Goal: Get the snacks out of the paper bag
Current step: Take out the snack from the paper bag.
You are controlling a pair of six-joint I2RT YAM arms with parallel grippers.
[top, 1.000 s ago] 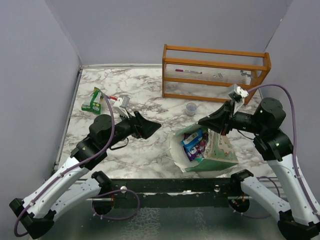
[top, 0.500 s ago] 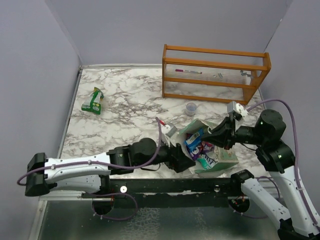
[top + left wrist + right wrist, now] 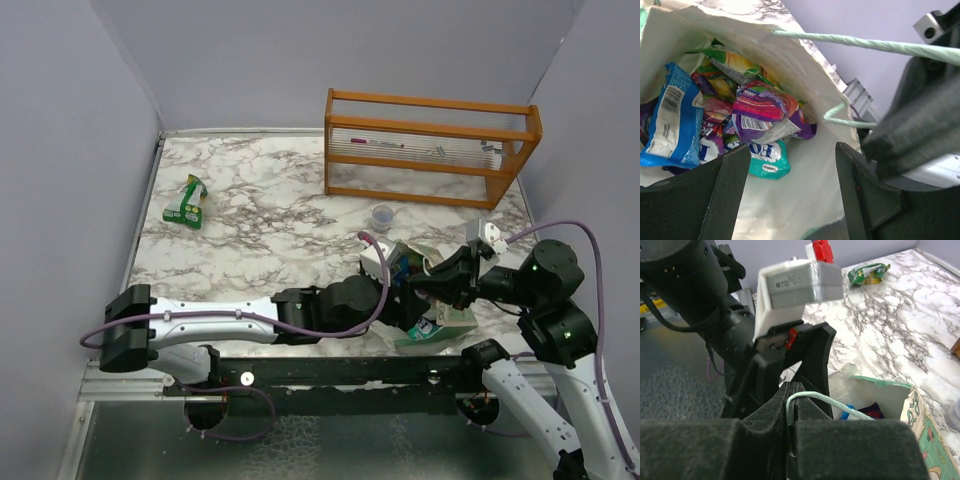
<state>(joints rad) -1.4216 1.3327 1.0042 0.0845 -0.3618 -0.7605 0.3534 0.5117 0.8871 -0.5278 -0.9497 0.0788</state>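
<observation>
Currently observed: wide-spread left claw [image 3: 790, 152] at mouth of cream-lined paper bag [image 3: 807, 70] above glossy crinkled snacks [image 3: 760, 117], right claw [image 3: 790, 390] pinched tight on thin pale-green string handle [image 3: 812, 398].

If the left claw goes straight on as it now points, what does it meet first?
Likely the purple packet on the pile inside the paper bag, or the teal packet beside it; depth unclear.

Marble table [image 3: 262, 228], plain grey walls [image 3: 240, 60]

Snacks [image 3: 760, 120] in paper bag [image 3: 790, 65]; one packet [image 3: 185, 203] far left.
</observation>
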